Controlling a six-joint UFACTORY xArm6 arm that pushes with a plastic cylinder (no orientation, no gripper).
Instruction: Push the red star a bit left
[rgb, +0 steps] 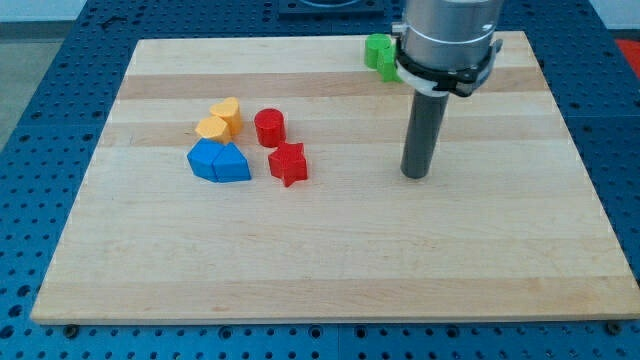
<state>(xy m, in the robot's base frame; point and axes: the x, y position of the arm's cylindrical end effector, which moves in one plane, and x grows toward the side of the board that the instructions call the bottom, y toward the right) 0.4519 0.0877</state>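
My tip (415, 175) rests on the surface (330, 270), right of the red star (288, 164).
No pincer shows here, just the rod; star sits just below the red cylinder (269, 127), beside the blue blocks (219, 161).

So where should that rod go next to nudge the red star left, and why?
Probably slide my tip toward the view's left until it meets the red star: it stands apart on the star's right at about the same height, so a leftward push follows.

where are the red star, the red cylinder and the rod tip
red star (288, 164), camera view, middle of its top face
red cylinder (269, 124), camera view, centre of its round top
my tip (415, 175), camera view, rod's very bottom end, right of the red star, apart from it
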